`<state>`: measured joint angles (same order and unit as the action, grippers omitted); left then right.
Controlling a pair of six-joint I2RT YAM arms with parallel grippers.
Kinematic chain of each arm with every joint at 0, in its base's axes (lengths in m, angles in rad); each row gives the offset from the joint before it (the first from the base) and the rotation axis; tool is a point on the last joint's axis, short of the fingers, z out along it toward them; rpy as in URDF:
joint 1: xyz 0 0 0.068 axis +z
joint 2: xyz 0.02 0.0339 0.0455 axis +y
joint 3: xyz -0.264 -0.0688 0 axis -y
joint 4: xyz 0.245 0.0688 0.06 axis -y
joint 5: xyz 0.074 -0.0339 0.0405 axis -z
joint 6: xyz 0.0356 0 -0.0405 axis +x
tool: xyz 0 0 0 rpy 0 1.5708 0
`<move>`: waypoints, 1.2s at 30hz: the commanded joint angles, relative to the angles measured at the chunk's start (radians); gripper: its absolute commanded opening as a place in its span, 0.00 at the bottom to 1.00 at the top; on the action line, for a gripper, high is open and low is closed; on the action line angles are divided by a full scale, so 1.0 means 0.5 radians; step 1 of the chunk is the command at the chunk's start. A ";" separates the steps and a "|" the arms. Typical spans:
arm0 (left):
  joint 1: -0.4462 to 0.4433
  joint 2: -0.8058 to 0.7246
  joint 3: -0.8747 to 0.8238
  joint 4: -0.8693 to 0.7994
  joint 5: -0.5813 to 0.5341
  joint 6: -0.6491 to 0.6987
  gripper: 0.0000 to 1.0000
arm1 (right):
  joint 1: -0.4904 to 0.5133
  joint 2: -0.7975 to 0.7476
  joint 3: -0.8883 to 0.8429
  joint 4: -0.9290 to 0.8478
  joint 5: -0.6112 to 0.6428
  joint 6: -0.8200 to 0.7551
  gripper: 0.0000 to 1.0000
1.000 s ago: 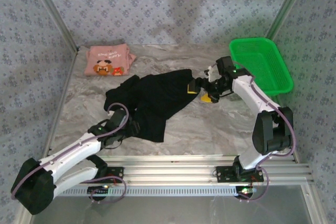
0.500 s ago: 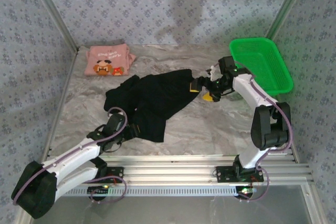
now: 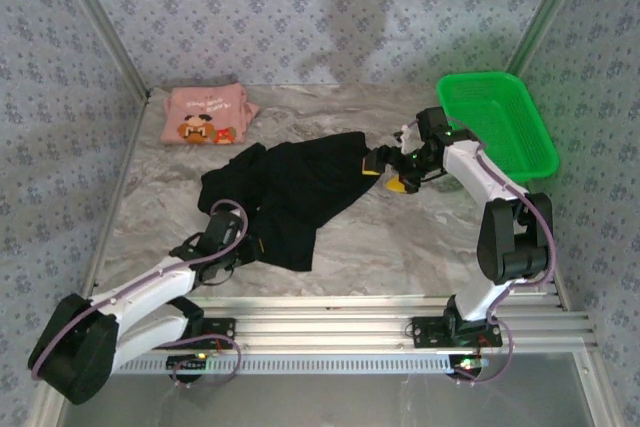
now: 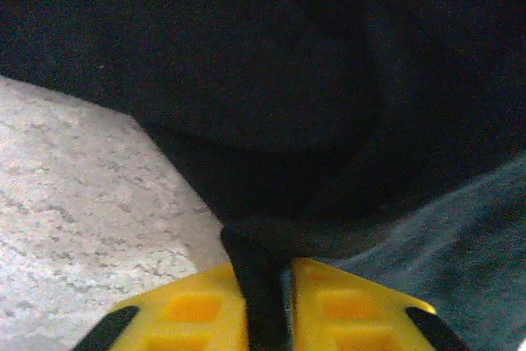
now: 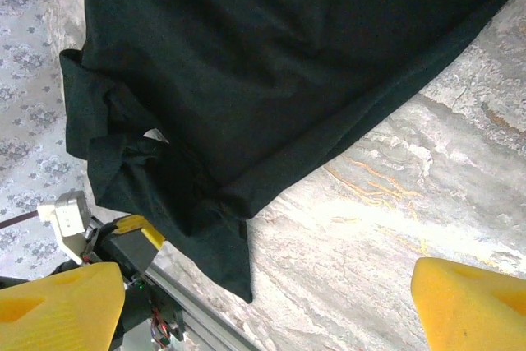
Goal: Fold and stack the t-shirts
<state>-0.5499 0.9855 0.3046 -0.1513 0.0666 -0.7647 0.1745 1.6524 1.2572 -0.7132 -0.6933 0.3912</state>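
Here left fingers (image 4: 197, 318) pinch black shirt (image 4: 246, 80) edge; right fingers (image 5: 57, 302) gape over table (image 5: 370, 228).

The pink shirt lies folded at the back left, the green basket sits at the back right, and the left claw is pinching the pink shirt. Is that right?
Not quite: the left gripper is pinching the black shirt, as the left wrist view shows. The rest of the statement stands.

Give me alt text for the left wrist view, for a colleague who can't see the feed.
The left gripper has its two yellow fingers pinched on a narrow fold of the black t-shirt. The dark cloth spreads across the top and right, and the pale marbled table shows at the left.
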 commanded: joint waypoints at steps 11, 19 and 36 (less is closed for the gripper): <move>0.002 -0.699 0.565 -0.900 -0.262 -0.053 0.00 | -0.038 0.325 0.193 -0.065 0.398 -0.037 0.88; 0.008 -0.664 0.955 -1.196 -0.338 0.023 0.00 | 0.068 0.770 0.561 -0.026 0.396 0.037 0.78; 0.010 -0.772 1.299 -1.376 -0.465 -0.005 0.00 | 0.042 0.825 0.656 0.348 0.538 0.379 0.00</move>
<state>-0.5499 0.5560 0.8654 -0.8360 -0.1215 -0.8009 0.2218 2.1296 1.5501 -0.6037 -0.4614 0.5312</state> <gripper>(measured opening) 0.044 0.071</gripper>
